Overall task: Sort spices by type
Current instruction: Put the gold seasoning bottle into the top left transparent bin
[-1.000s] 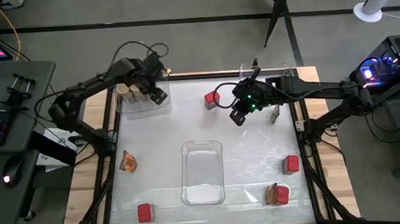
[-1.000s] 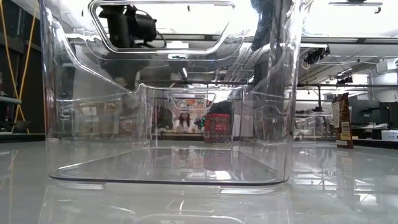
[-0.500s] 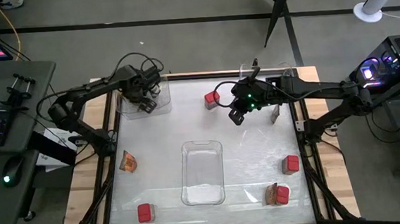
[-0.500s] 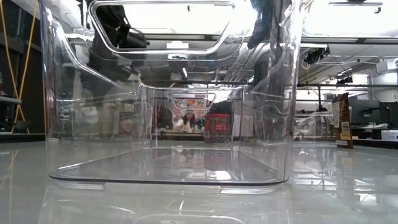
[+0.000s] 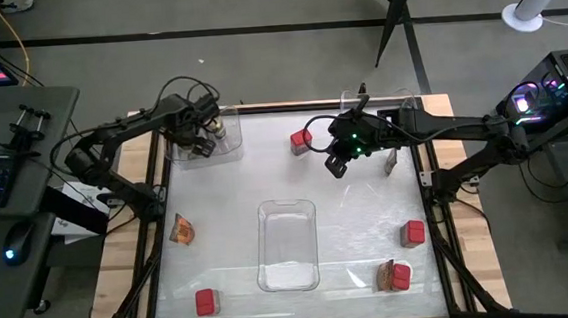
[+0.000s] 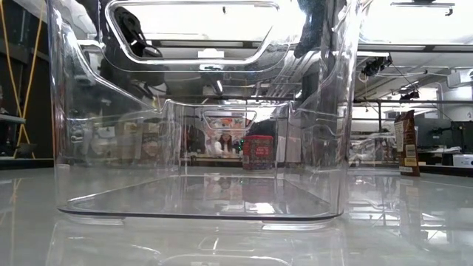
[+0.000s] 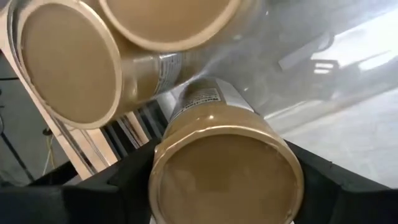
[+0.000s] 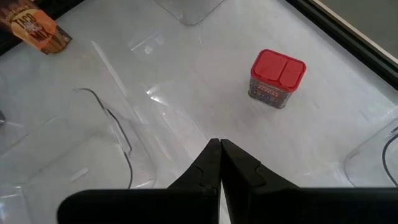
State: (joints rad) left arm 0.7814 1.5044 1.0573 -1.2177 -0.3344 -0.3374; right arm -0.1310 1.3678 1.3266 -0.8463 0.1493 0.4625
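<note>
The left gripper (image 7: 224, 186) has its two dark fingers open on either side of a round jar (image 7: 227, 165) with a tan lid, and that jar is inside the clear tray (image 5: 225, 151) at the far left corner of the counter (image 5: 348, 215), right up against two more tan-lidded jars (image 7: 68, 62) that lie just ahead of it. The jar between the fingers looks stiff and smooth-walled, probably plastic and fairly light, so I'd judge it slippery if squeezed near the lid; the body just below the lid looks the sensible place to grip. The right gripper (image 8: 219, 149) hangs over the far middle of the counter with its fingers pressed together and nothing between them. Just ahead of it and a little to one side stands a red boxy container (image 8: 277, 78), upright, with a flat hinged-looking lid. It should be rigid and light, best taken across its flat sides low on the body so it does not tip. Farther off from that gripper, toward the near edge, more red containers (image 5: 206, 302) and flat foil packets (image 5: 180, 228) lie scattered; the packets look thin and floppy, awkward to pinch off a slick surface. An empty clear tray (image 5: 290, 274) stands in the middle.
</note>
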